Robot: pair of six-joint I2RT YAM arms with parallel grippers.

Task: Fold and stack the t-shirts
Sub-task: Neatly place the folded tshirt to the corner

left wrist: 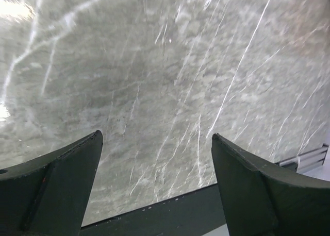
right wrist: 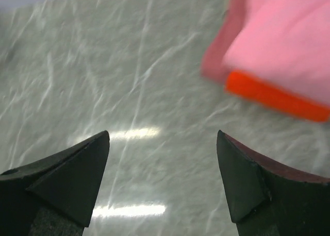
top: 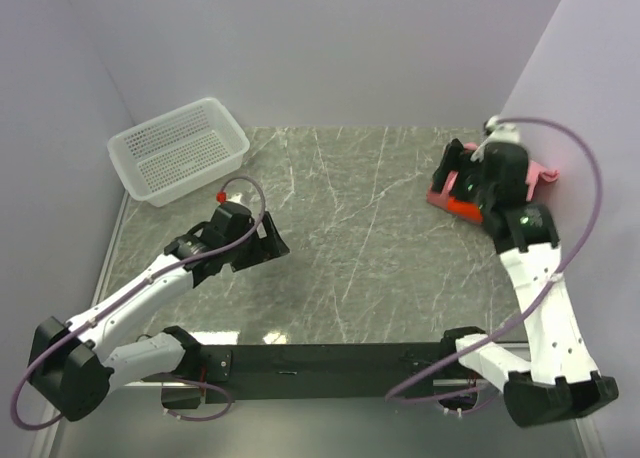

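Note:
The t-shirts lie folded in a stack at the far right of the table. In the right wrist view the light pink one (right wrist: 289,45) is on top, the bright orange one (right wrist: 273,94) shows as a band under it, and the dusty rose one (right wrist: 219,55) peeks out at the left. From above, the pink shirt (top: 543,175) and the orange edge (top: 462,210) show round the right arm. My right gripper (right wrist: 162,138) (top: 450,170) is open and empty, just left of the stack. My left gripper (left wrist: 157,138) (top: 272,240) hangs open over bare table, holding nothing.
A white perforated basket (top: 180,150) stands at the far left corner. Grey marble tabletop (top: 370,228) spreads between the arms. The black base rail (top: 330,358) runs along the near edge, and white walls close in the back and sides.

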